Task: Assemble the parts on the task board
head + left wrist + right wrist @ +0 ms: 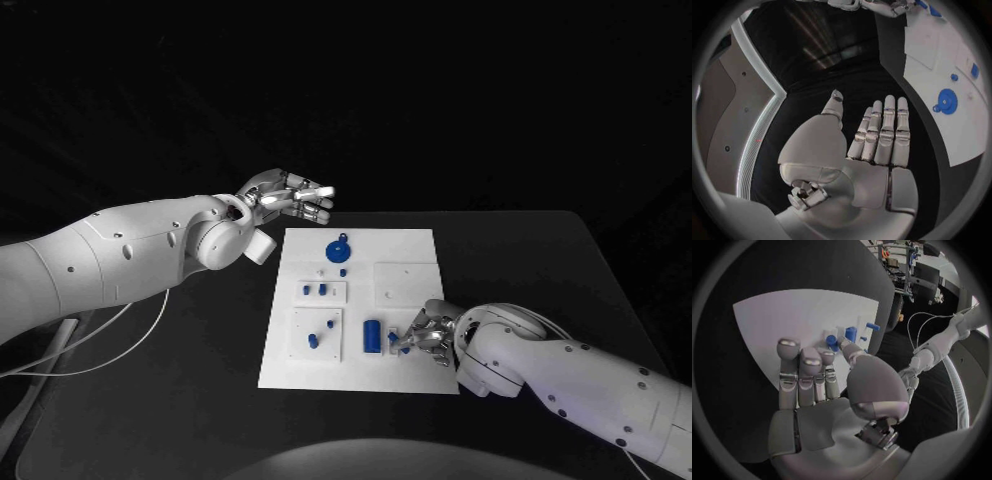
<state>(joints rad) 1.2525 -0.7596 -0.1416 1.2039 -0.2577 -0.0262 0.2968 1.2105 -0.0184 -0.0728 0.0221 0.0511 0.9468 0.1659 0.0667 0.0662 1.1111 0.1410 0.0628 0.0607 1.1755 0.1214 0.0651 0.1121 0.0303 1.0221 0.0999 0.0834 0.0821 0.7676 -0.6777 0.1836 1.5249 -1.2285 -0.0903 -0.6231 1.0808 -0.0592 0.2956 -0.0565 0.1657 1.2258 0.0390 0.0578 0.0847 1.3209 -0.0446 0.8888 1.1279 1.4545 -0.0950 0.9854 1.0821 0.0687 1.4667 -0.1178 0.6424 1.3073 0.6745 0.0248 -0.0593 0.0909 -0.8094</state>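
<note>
The blue cylinder (372, 336) lies on the near part of the white task board (404, 262), its long axis running near-to-far, and just to its right sits a smaller blue part (397, 339) right at the right hand's fingertips. The right hand (430, 338) hovers over the board's near right edge, fingers curled and close together; whether it pinches that small part I cannot tell. It is plainly the nearer hand, so I'd expect it to do the next move. The left hand (293, 198) hangs beyond the board's far left corner, fingers extended, holding nothing, near the round blue disc (339, 250).
</note>
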